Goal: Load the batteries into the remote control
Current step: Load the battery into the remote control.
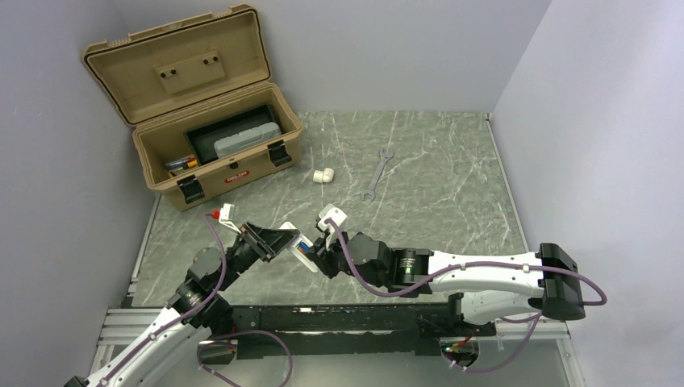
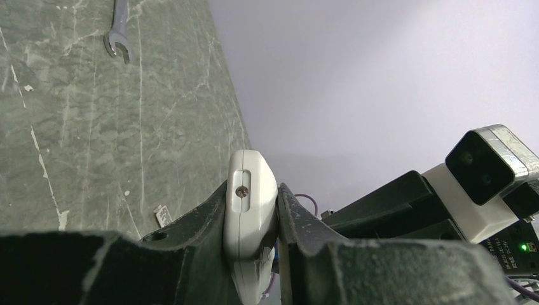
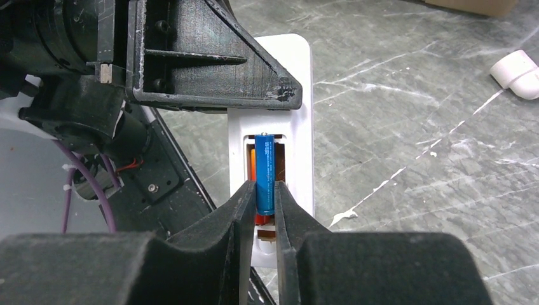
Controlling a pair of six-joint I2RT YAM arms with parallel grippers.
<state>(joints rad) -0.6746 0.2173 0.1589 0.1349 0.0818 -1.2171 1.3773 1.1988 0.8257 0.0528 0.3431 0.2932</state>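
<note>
**Loading stage, three views.** The left gripper (image 2: 252, 202) is pressed shut on the slim white plastic remote control (image 2: 249, 168). Its two dark fingers (image 2: 203, 219) clamp the front and back of the bar. In the overhead view the remote control sits between the two arms, near the front of the grey-green marbled table (image 1: 435, 153).

In the right wrist view, the open battery recess in the back of the remote control faces the camera. The right gripper (image 3: 264, 188) pinches a small blue cylindrical battery (image 3: 265, 159) between its fingertips. The battery lies lengthwise along the recess, with its far end over the upper part of the opening. Whether it is already seated cannot be told.

An orange-red cell (image 3: 252, 166) shows in the recess just left of the blue one and is largely hidden by it.

Behind the arms and well apart from them lie three other things:
- An open tan plastic toolbox (image 1: 218, 176) stands at the far left corner with its lid raised.
- A short white pipe elbow (image 1: 323, 174) lies on the table just right of the toolbox.
- A silver open-ended wrench (image 1: 376, 173) lies further right, near the elbow but not touching it.
</note>
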